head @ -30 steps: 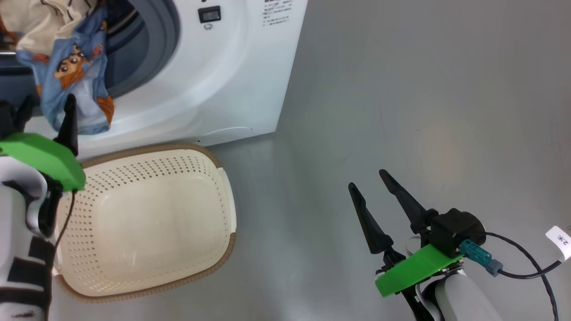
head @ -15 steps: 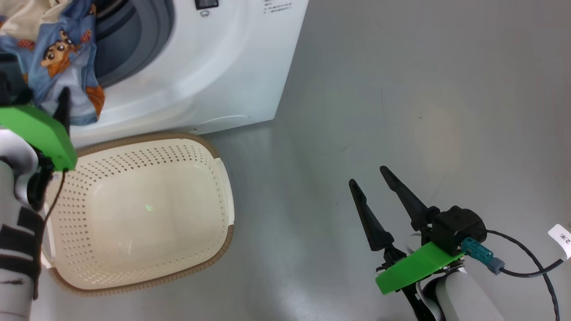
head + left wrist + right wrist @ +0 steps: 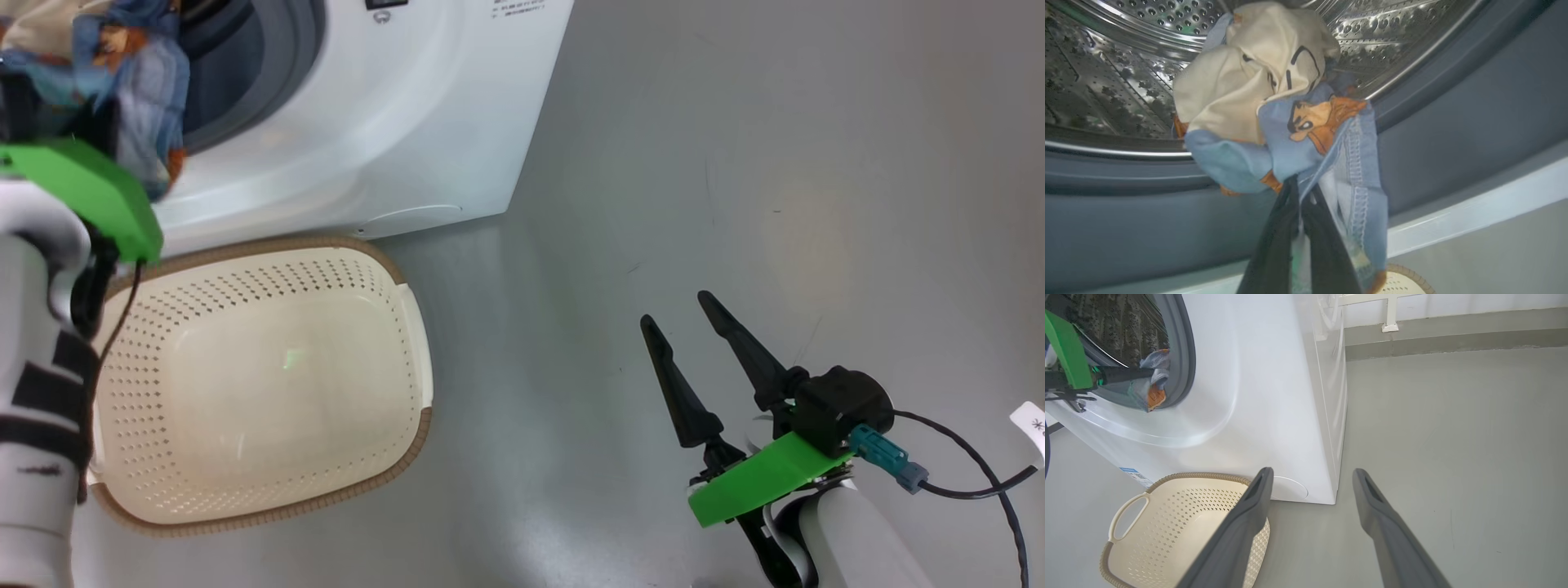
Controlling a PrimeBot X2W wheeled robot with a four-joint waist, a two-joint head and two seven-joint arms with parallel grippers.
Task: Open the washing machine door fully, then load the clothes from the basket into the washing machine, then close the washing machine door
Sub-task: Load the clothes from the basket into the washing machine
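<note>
Pinching clothes (image 3: 1274, 122) at rubber ring (image 3: 1433, 134) edge, left claw (image 3: 1301, 190)

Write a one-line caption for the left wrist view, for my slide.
Left gripper, shut on the clothes, holds them before the steel drum of the washing machine.

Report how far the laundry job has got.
Done: the washing machine shows its drum uncovered, so the door is open, and the basket is empty. In hand: the left gripper is shut on the clothes, bunched at the drum's mouth, blue fabric hanging over the rubber ring; the right gripper hangs open. Left: getting the clothes fully inside, letting go, closing the door.
</note>
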